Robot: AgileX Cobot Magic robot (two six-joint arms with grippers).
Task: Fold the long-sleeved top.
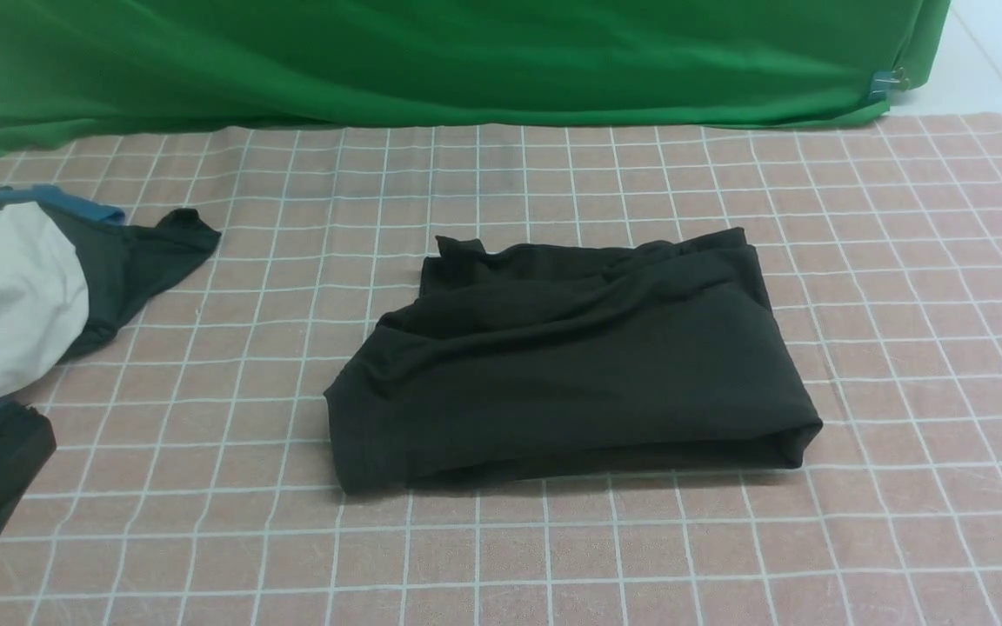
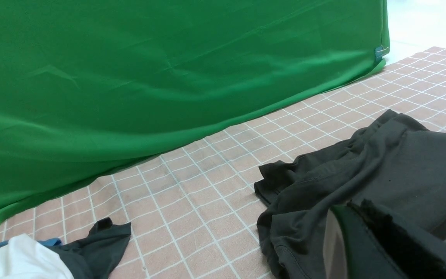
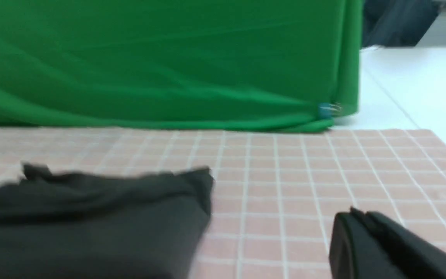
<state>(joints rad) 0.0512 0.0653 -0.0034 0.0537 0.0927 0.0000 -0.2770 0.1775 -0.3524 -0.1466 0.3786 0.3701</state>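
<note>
Pressing its jaws together on nothing, the left gripper (image 2: 356,207) shows at the lower right of its wrist picture, in front of the long-sleeved top (image 2: 366,182) but not pinching it. The right gripper (image 3: 352,215) sits at the lower right of its own picture, jaws likewise closed and empty, over bare checked cloth (image 3: 292,186) and apart from the top's edge. Only the left arm appears in the front picture.

The long-sleeved top (image 1: 571,356) lies in the middle of the front picture as a compact, roughly rectangular stack, no sleeve trailing out, so the folding looks essentially finished. What might remain is tidying: its upper edge is rumpled, and a small flap sticks up at the upper left corner.

The white garment (image 1: 5,304) and the dark grey garment (image 1: 131,261) with blue trim are cut off by the left edge of the front picture. The right wrist picture is blurred, so the top's far edge there is indistinct. Neckline, label and cuffs are hidden inside the fold.
</note>
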